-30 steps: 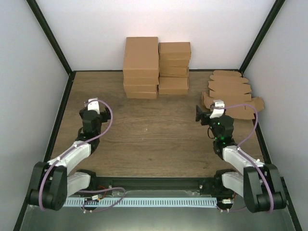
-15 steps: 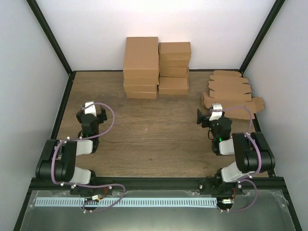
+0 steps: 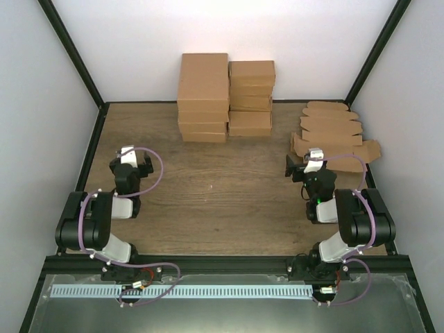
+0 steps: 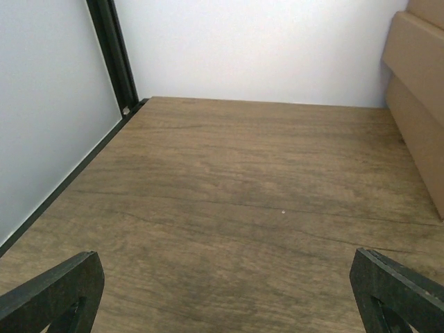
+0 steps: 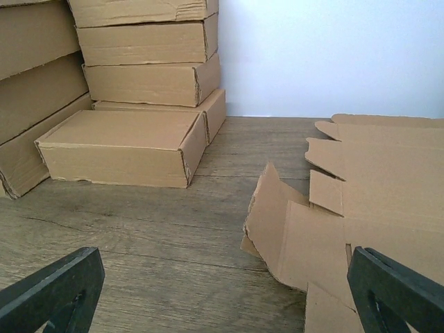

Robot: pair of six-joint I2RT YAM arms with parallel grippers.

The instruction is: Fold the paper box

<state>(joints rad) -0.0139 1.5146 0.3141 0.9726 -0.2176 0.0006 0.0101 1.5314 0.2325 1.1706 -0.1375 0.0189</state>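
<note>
Both arms have folded back toward their bases over the last second. The left gripper (image 3: 132,161) and right gripper (image 3: 303,165) have fingers spread, grasping nothing. The flat box blanks (image 3: 333,139) lie on the counter (image 3: 222,187) at right, near the folded boxes (image 3: 225,94).

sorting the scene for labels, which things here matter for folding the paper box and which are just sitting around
For the job:
- pile of flat, unfolded brown cardboard box blanks
- left gripper, open
- right gripper, open

Lying about:
- two stacks of already folded brown cardboard boxes
- wooden table
</note>
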